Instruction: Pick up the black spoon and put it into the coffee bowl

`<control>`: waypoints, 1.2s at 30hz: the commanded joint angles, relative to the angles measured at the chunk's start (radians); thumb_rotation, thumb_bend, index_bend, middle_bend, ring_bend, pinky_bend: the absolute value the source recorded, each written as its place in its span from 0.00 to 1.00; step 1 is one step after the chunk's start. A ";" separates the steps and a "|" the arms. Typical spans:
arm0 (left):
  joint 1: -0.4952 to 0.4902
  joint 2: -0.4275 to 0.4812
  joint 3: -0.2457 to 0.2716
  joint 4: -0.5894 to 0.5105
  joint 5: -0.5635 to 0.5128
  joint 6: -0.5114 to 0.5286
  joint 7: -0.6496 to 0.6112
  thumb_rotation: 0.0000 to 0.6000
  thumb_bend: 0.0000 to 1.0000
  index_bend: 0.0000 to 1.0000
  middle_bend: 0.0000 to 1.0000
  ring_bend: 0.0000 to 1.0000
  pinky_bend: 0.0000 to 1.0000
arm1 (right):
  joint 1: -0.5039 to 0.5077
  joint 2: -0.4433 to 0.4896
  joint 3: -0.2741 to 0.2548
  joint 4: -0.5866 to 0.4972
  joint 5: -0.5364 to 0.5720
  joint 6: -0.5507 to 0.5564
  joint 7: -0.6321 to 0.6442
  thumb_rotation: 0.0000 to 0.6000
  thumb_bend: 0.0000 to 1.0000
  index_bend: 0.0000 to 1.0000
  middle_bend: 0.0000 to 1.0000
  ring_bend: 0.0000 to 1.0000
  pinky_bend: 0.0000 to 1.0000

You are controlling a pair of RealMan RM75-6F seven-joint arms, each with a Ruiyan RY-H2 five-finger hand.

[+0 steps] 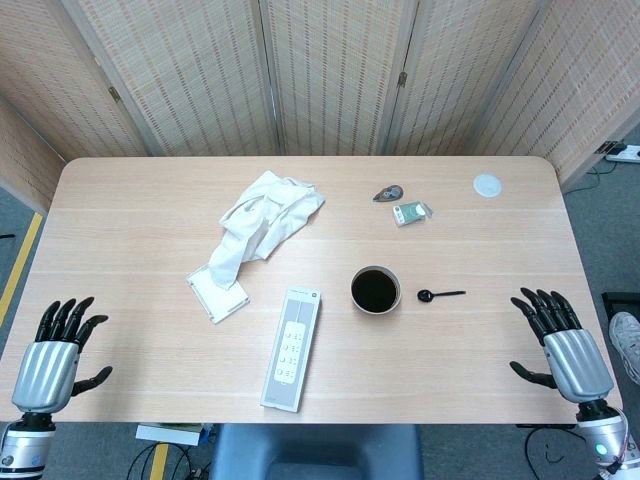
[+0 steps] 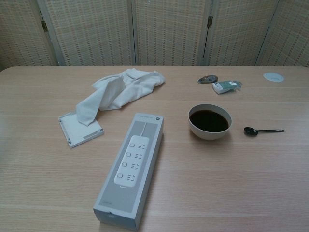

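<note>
The black spoon (image 1: 440, 295) lies flat on the table (image 1: 150, 190) just right of centre in the head view, its bowl end toward the coffee bowl (image 1: 375, 290) and its thin handle running off to the right, so its long axis goes nearly straight across the frame. It sits just beside the coffee bowl but apart from it, with a strip of bare wood between the two. The chest view shows the same line-up: spoon head at the left, handle trailing right.

From the spoon, my right hand (image 1: 560, 345) is down and to the right, at the lower right of the head view near the table's front edge; my left hand (image 1: 60, 345) is far off at the lower left, with the long white box (image 1: 292, 350) and the coffee bowl between it and the spoon. So the right is plainly the nearer one, and the handle's free end points roughly its way (handy, since that is the end I would want to take).

Both my hands are empty, fingers spread and lifted, touching nothing that I can see.

Neither hand shows in the chest view at all. In the head view my wrists are cut off by the bottom edge, and whether the palms rest on the table or hang just off its edge is hard to judge from above; I think they float clear of it
</note>
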 commanded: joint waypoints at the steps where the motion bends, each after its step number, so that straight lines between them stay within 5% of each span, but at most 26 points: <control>1: -0.002 -0.002 0.000 0.003 -0.001 -0.004 -0.001 1.00 0.14 0.28 0.11 0.08 0.07 | -0.001 0.001 -0.001 -0.001 0.001 -0.001 -0.002 1.00 0.05 0.14 0.06 0.00 0.00; 26: -0.005 -0.007 0.000 0.014 -0.009 -0.007 -0.011 1.00 0.14 0.28 0.11 0.08 0.07 | -0.001 -0.004 0.003 -0.006 0.001 0.005 -0.011 1.00 0.05 0.14 0.07 0.00 0.00; 36: -0.011 -0.018 -0.001 0.029 -0.019 -0.021 -0.014 1.00 0.14 0.28 0.11 0.08 0.07 | 0.017 -0.014 0.013 -0.004 0.015 -0.024 -0.031 1.00 0.05 0.14 0.16 0.04 0.01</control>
